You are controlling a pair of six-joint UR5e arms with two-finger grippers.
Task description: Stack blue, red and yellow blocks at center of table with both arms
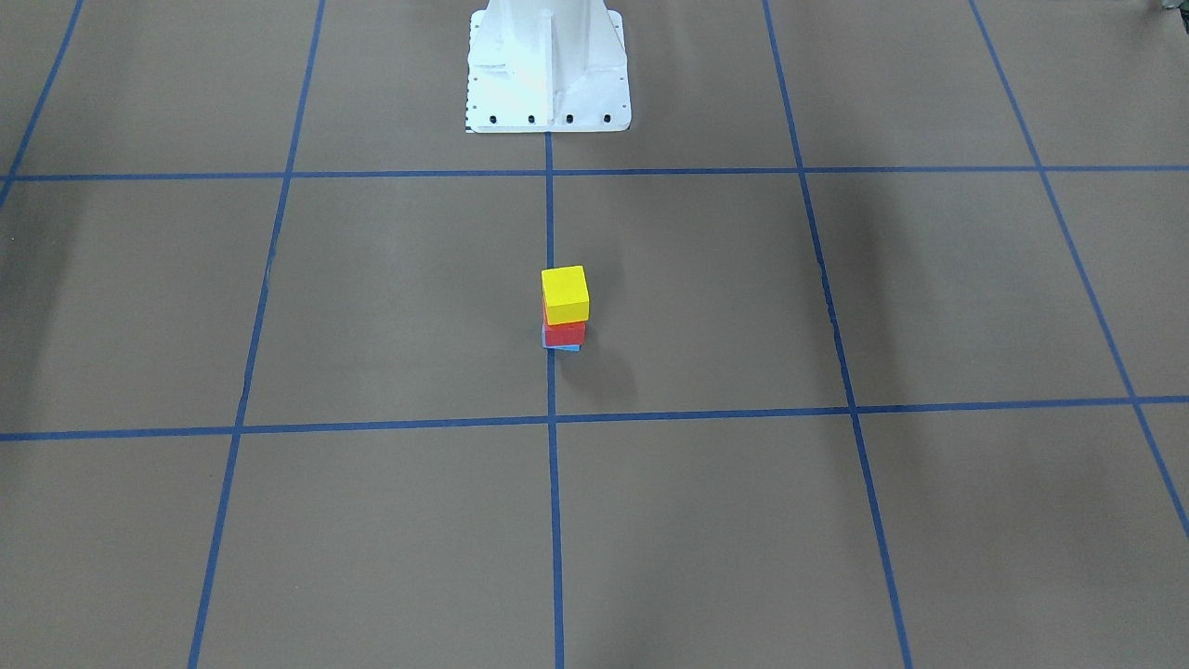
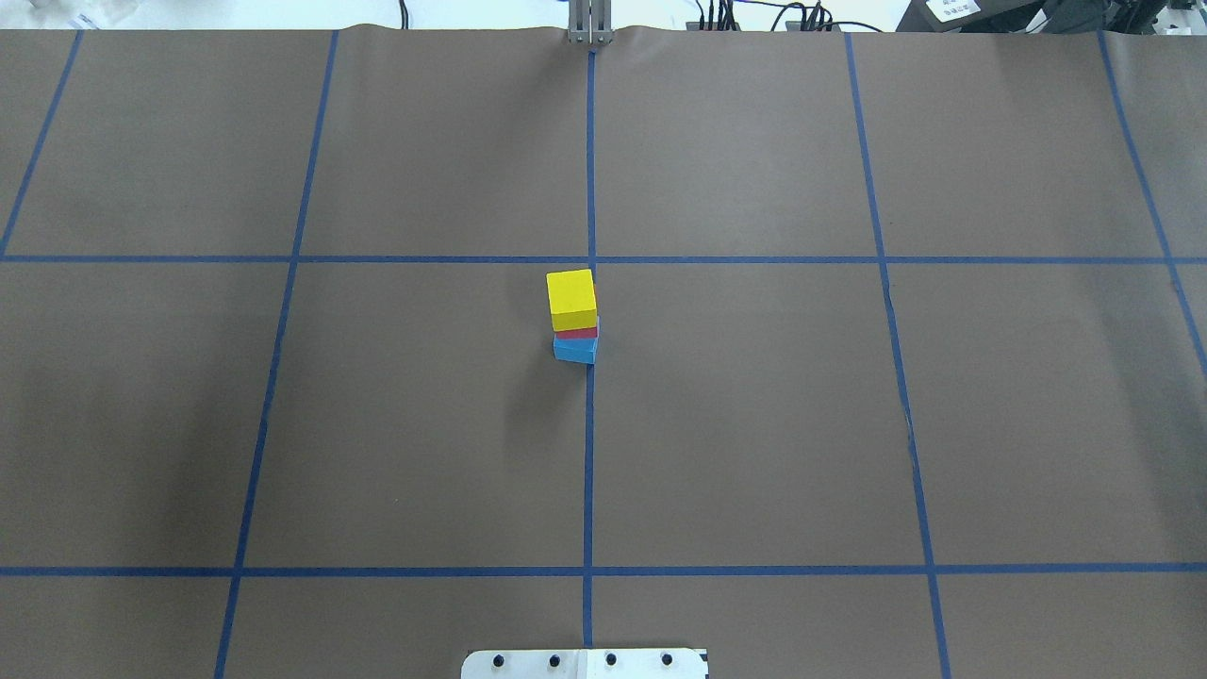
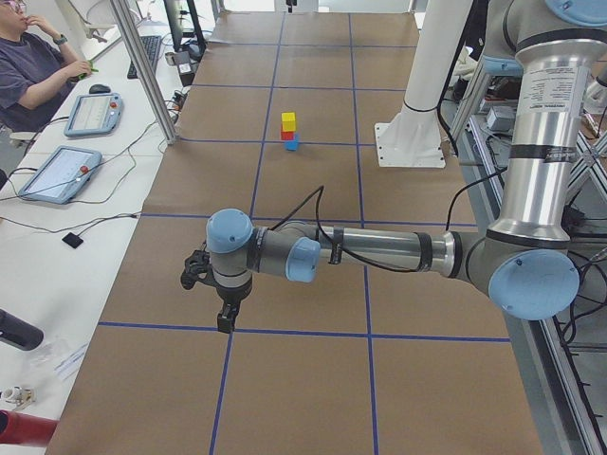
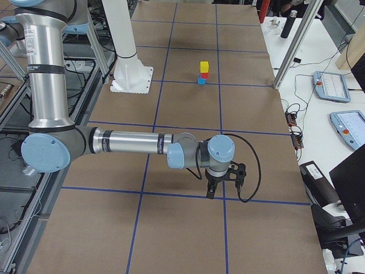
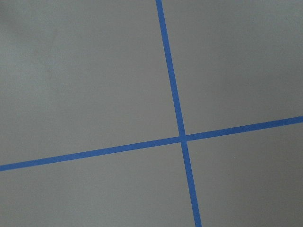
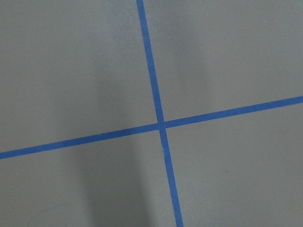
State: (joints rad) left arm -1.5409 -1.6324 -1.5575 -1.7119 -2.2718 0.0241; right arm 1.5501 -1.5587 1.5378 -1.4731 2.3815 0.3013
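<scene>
The table [image 2: 754, 424] is big and flat, with brown paper all over its top. Blue tape lines [image 2: 588, 453] run across the paper from edge to edge and make big squares. A white metal base [image 2: 585, 664] stands on the table at the middle of the robot's edge. In the middle of the table, far from every edge, sits a blue block [image 2: 574, 351]. It rests on the paper and touches the long middle tape line. It is the only block on the table itself: a red block [image 2: 577, 332] sits on it, and a yellow block [image 2: 571, 297] sits on top
</scene>
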